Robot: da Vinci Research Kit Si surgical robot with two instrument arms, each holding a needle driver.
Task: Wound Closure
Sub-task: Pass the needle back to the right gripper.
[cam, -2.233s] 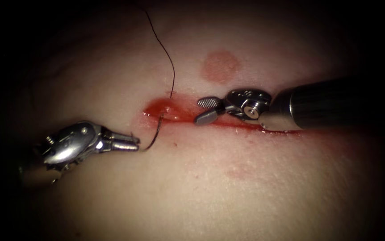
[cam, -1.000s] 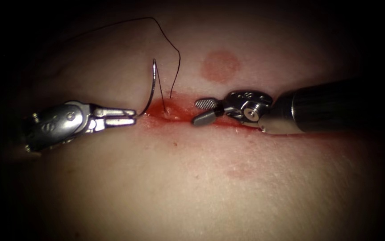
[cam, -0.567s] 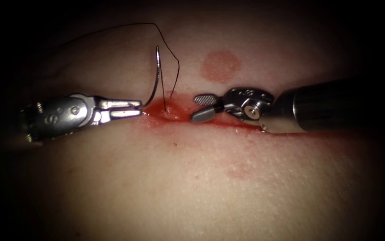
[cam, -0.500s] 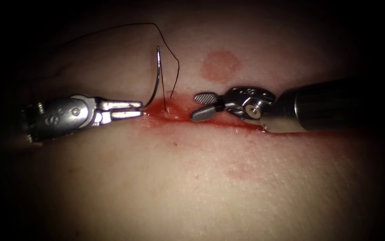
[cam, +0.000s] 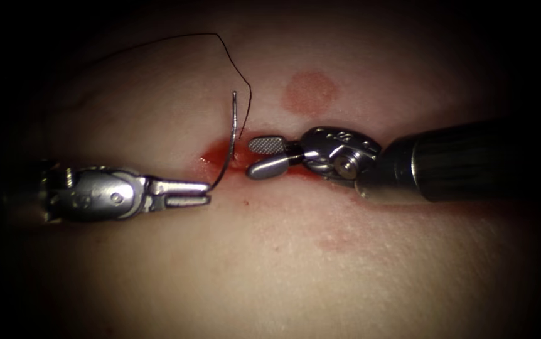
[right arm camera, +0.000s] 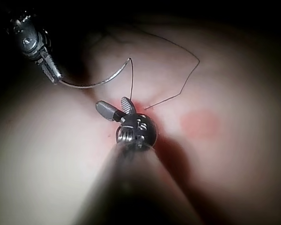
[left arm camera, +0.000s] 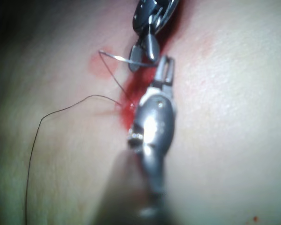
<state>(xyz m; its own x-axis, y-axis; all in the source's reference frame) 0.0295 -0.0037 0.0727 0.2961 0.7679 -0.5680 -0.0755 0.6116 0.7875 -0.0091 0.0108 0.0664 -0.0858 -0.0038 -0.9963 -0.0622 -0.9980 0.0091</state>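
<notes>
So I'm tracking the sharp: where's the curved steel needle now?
In the endoscope view, the curved steel needle stands clear of the tissue over the cut's left end, gripped at one end by the left tool.

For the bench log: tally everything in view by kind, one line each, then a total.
Tools: 2, left tool shut on the needle's end, right tool open, holding nothing
Needle: 1, out of the tissue
Thread: 1
Tissue: 1, with its cut
Red fluid: 1 patch
Total: 6
</notes>
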